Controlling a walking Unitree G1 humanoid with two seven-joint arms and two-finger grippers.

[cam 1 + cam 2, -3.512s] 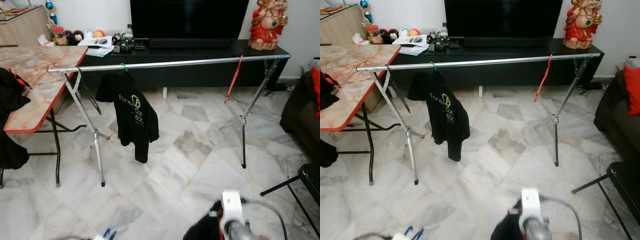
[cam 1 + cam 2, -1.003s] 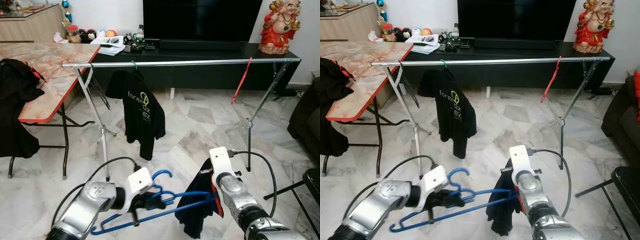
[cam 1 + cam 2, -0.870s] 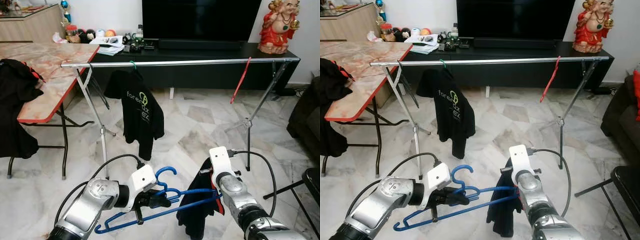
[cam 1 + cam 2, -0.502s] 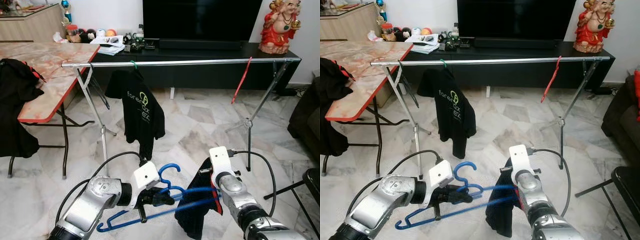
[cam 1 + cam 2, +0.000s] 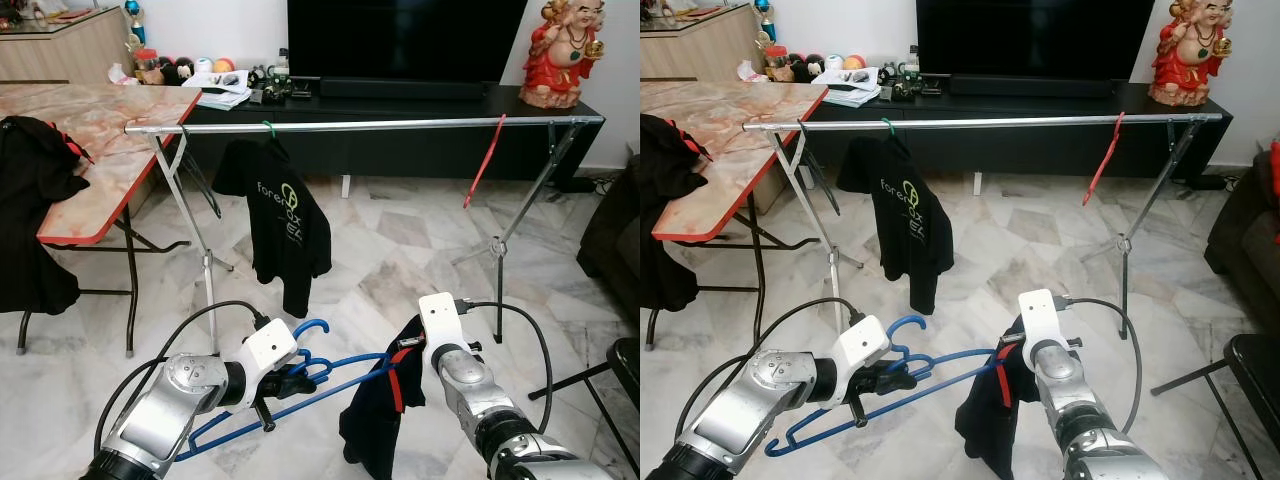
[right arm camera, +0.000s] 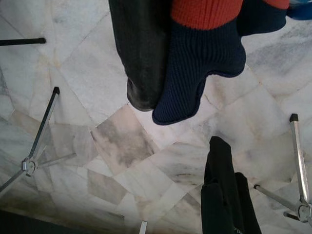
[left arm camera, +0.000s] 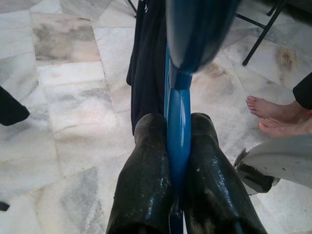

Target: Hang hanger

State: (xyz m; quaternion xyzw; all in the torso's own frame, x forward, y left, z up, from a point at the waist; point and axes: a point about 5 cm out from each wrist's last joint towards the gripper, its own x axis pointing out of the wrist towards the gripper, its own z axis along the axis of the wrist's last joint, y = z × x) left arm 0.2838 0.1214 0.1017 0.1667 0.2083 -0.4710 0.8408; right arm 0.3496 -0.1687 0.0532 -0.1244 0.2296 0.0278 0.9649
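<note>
Before rack [image 5: 360, 125]: L gripper [image 7: 176, 146] clamps light, stiff hanger [image 5: 330, 375] near hook; R gripper [image 5: 420, 328] pinches limp garment [image 5: 375, 420], likely to slip.

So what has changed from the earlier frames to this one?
Both arms have come up into view: the left gripper is shut on the blue hanger, and the right gripper holds the dark garment. Over the last second the garment has slid further along the hanger toward the left gripper. The rail, the black T-shirt and the red hanger hang as before.
</note>
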